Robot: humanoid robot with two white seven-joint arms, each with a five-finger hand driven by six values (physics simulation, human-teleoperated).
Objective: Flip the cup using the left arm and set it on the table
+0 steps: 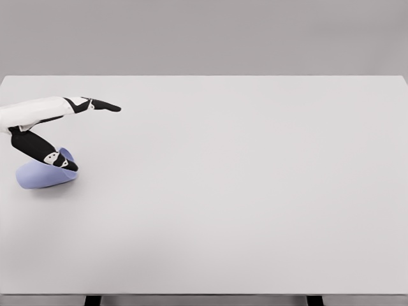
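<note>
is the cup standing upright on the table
No, the cup lies on its side near the left edge of the table, its opening turned right, with a finger of the left hand at its rim.

A white robot arm enters from the left edge of the head view. Its left robot hand (54, 131) is spread wide: black-tipped fingers (102, 106) point straight to the right, while the black thumb (39, 150) angles downward and to the right, well apart from them.
</note>
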